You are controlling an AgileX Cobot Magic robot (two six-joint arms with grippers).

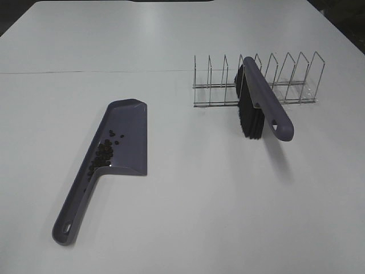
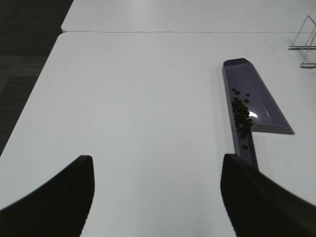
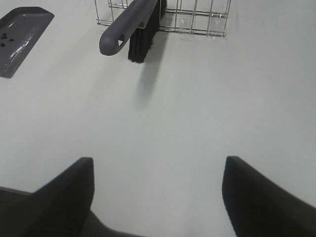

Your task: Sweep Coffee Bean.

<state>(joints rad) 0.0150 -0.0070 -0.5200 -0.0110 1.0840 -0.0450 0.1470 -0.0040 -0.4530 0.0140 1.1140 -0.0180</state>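
Dozens of tiny dark coffee beans (image 1: 104, 153) already sit in the purple plastic dustpan (image 1: 122, 123); both arms' fingers (image 2: 47, 202) (image 3: 49, 197) spread, empty. Sweeping looks finished.

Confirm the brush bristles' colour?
Black: the brush bristles hang under its purple handle, clearest in the exterior high view.
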